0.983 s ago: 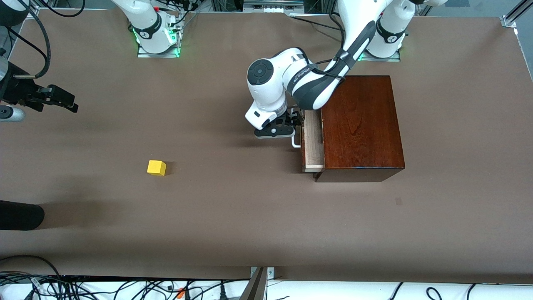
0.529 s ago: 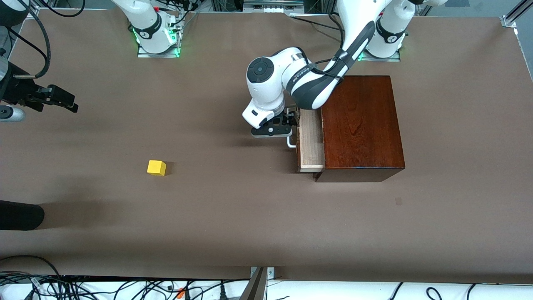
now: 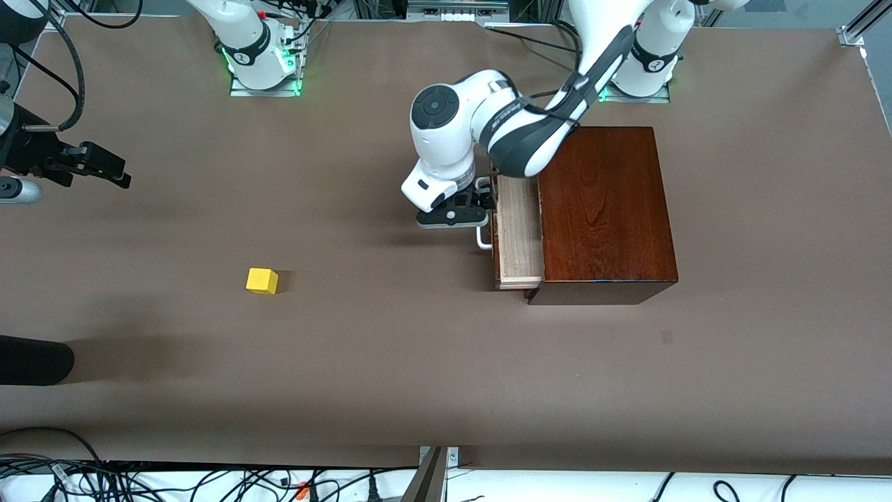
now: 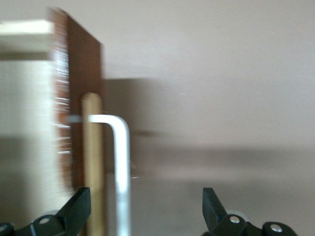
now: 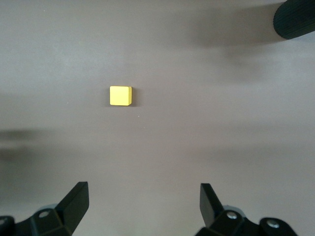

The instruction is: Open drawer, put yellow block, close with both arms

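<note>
The drawer (image 3: 519, 237) sticks partly out of the dark mahogany box (image 3: 603, 209), its pale wood tray showing. My left gripper (image 3: 481, 213) is at the drawer's front, open, with the white bar handle (image 3: 483, 239) between its fingers. In the left wrist view the handle (image 4: 120, 162) stands between the open left gripper's (image 4: 145, 199) fingers, with the reddish-brown drawer front to the left, in line with the left finger. The yellow block (image 3: 262, 280) lies on the table toward the right arm's end. My right gripper (image 3: 115, 171) hangs open and empty above the table. The right wrist view shows the block (image 5: 120, 96) ahead of that gripper (image 5: 142, 194).
A black rounded object (image 3: 35, 359) reaches in over the table edge at the right arm's end; it also shows in the right wrist view (image 5: 295, 17). Cables lie along the table's near edge (image 3: 209, 484). The brown table (image 3: 390, 362) is bare between the block and the box.
The drawer has slid farther out of the box toward the right arm's end, and my left gripper has moved with the handle. The right arm and the block have not moved.
</note>
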{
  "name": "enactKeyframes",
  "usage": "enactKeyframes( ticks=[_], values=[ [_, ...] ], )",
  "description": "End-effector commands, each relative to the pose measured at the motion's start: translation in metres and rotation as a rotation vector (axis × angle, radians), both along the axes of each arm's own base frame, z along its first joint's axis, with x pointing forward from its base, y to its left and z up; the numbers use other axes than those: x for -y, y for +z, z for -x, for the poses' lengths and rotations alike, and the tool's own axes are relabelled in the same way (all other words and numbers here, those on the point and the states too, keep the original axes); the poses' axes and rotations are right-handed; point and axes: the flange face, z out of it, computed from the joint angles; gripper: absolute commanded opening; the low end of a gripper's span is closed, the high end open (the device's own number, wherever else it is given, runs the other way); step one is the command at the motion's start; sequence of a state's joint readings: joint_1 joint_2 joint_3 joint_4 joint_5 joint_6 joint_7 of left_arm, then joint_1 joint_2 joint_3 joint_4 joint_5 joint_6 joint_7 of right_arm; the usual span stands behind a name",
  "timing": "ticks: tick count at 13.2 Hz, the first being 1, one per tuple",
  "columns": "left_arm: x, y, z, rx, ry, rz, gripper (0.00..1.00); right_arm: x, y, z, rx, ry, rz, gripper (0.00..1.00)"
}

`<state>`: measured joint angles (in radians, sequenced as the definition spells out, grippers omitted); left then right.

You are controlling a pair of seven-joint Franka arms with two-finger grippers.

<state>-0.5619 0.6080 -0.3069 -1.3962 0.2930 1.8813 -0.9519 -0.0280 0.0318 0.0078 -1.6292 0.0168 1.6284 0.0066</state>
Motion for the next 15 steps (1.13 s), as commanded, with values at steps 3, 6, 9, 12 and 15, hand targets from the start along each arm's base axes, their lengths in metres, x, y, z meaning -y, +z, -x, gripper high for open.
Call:
enactKeyframes(
  ticks=[3,6,9,12,15],
  values=[
    [-0.081,0.091,-0.034,-0.071,-0.102,-0.068,1.0,-0.03,0.003,-0.002,0.006,0.042,-0.002,1.0],
    [-0.147,0.116,-0.063,-0.113,-0.128,-0.09,1.0,-0.079,-0.011,-0.009,0.002,0.094,0.004,1.0],
    [-0.236,0.147,-0.093,-0.153,-0.142,-0.076,1.0,-0.092,-0.041,-0.026,0.002,0.083,0.011,1.0],
    [-0.345,0.168,-0.122,-0.183,-0.17,0.03,1.0,-0.087,-0.114,-0.067,0.011,0.08,0.008,1.0],
    [-0.41,0.191,-0.118,-0.181,-0.146,0.131,1.0,-0.089,-0.195,-0.099,0.024,0.058,0.003,1.0]
  ],
)
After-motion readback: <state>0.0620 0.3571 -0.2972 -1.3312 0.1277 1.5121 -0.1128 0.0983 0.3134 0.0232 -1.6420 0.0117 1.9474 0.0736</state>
